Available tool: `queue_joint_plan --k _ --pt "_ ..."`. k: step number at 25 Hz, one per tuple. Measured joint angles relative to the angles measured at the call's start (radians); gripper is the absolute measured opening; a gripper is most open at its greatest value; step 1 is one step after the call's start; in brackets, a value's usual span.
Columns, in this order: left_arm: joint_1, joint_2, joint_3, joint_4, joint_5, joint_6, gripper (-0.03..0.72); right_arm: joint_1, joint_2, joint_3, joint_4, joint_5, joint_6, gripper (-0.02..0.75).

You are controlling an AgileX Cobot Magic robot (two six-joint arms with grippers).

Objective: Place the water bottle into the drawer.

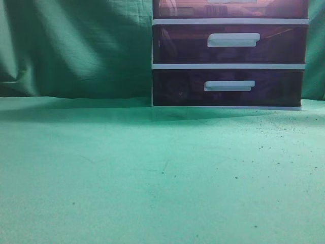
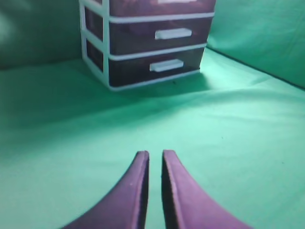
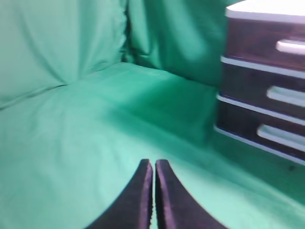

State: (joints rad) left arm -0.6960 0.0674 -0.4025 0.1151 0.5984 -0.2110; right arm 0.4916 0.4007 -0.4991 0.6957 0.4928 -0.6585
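Drawers closed, no water bottle in any view

Exterior: drawer unit (image 1: 228, 56) upper right on green worktop (image 1: 152, 178); left wrist: left tool (image 2: 155, 160) clenched, empty; right wrist: right tool (image 3: 153, 167) likewise; risk: searching blind, tools could knock the unit.

The worktop (image 1: 162, 178) is covered with a green cloth (image 1: 76, 152) that also rises as a backdrop behind its far edge. The cloth lies mostly flat, with soft wrinkles and small dark specks, more of them toward the right side. One thing stands directly on it: a dark drawer unit (image 1: 228, 56) with a white frame and white handles, placed at the far edge, right of the middle. All visible drawers are closed. The unit throws a shadow on the cloth in front of it.
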Motion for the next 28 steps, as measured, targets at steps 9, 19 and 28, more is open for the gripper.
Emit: queue_joint_plan --k 9,19,28 --pt "0.0 0.0 0.2 0.02 -0.054 -0.054 0.073 0.0 -0.01 0.179 0.068 -0.167 0.008 0.0" --pt "0.0 0.0 0.254 0.022 -0.083 -0.054 0.073 0.0 -0.01 0.179 0.116 -0.165 0.008 0.0" --pt "0.0 0.0 0.254 0.022 -0.085 -0.054 0.073 -0.021 -0.056 0.183 0.047 -0.159 -0.025 0.0"
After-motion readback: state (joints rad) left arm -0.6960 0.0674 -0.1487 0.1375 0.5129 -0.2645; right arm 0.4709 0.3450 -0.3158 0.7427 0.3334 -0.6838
